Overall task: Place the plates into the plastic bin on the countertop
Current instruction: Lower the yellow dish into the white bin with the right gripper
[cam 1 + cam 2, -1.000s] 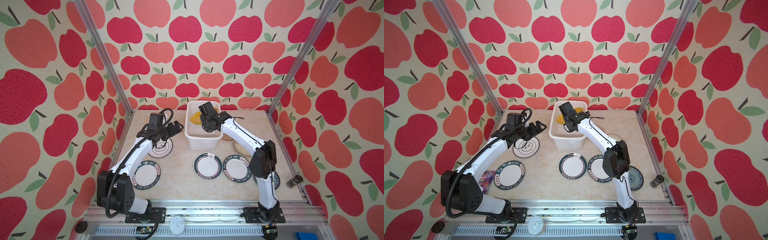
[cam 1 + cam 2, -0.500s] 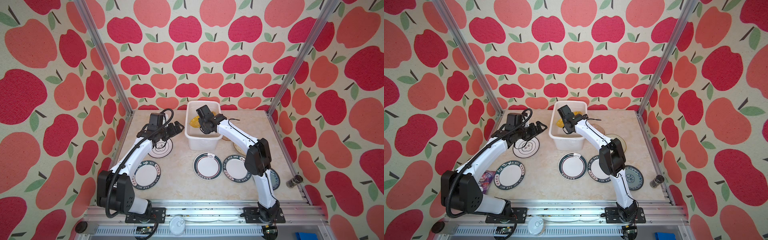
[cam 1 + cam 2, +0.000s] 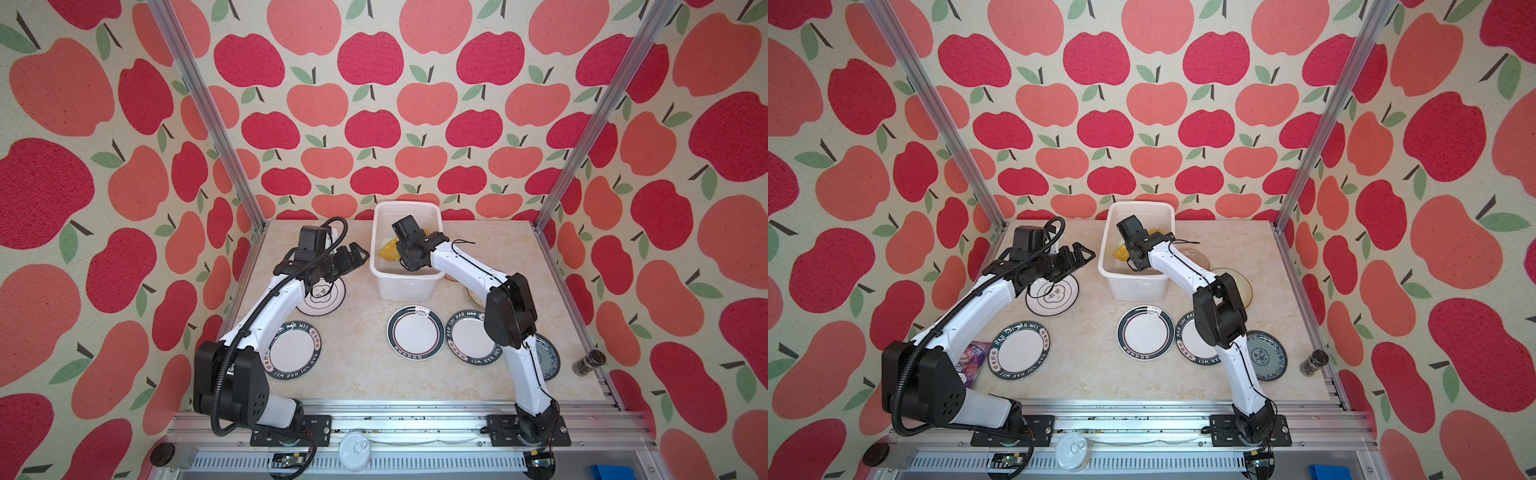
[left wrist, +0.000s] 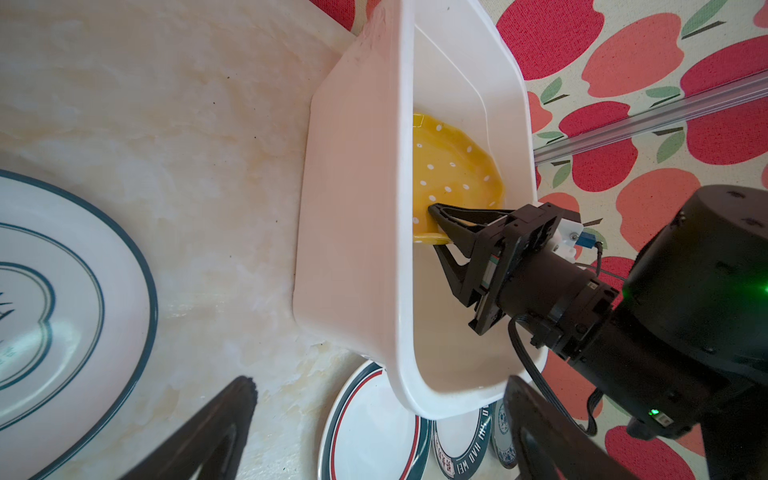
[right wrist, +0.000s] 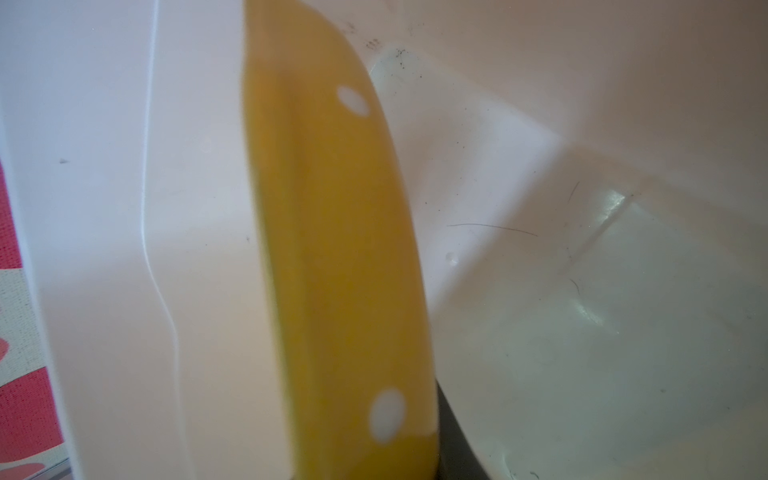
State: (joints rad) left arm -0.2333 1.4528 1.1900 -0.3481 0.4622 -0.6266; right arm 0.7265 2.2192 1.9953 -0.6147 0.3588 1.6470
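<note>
Left wrist: right gripper (image 4: 434, 226) nearly closed, pinching the rim of yellow plate (image 4: 453, 166), which is tilted inside plastic bin (image 4: 353, 208), possibly clear of the floor.
Right wrist: plate edge-on beside bin wall.
Both top views: left gripper (image 3: 356, 255) wide open, empty, at bin's 9 o'clock.

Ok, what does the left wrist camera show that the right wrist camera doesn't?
Only the left wrist view shows the right gripper clamped on the rim of the yellow plate, plus the countertop and plates lying outside, such as the ringed white plate. Only the right wrist view shows, close up, fine scratches and specks inside the plastic bin. Both show the yellow plate inside the plastic bin.
</note>
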